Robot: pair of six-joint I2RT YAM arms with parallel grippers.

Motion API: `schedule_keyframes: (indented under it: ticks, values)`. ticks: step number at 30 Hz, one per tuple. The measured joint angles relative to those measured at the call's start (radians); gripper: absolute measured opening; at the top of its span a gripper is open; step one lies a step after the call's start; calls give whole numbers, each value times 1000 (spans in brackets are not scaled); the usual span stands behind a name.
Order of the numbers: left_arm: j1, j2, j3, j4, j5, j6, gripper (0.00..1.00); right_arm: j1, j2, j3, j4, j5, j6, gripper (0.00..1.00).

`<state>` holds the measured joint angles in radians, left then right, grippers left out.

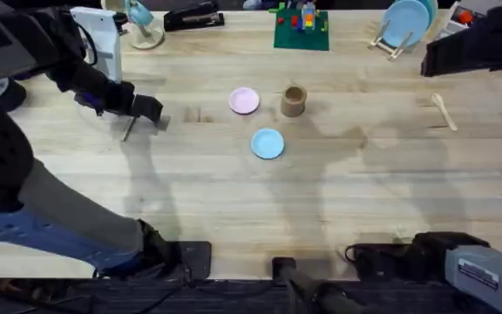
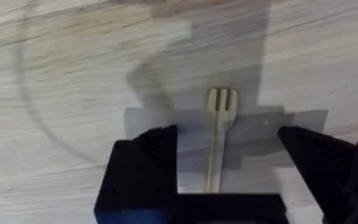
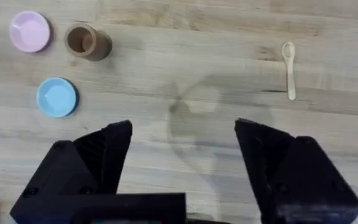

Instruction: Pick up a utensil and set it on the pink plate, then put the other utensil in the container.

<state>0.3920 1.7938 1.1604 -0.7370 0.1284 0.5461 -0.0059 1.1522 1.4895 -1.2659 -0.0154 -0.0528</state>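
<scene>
Wooden fork [image 2: 219, 134] lies flat on the table [image 1: 234, 201], sitting between the left gripper's [image 2: 229, 152] spread fingers, way out at 9 o'clock from the pink plate [image 1: 244, 101]. Right gripper [image 3: 182, 155] hangs wide open too, with the wooden spoon [image 3: 288, 67] off at 3 o'clock from the brown cup [image 1: 294, 100].

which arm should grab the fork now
Left. Its open claw already straddles the fork on the table, well left of the pink plate. The right claw is open over bare wood, nearer the spoon.
</scene>
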Motion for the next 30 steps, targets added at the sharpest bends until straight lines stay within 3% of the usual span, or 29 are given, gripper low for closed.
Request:
schedule_keyframes:
  ticks: [24,30]
  values:
    - [1,26,30,-31,-8,-24,997,0,0,0,0,0,0,994]
    - [-2,26,33,-39,-11,-29,908,0,0,0,0,0,0,994]
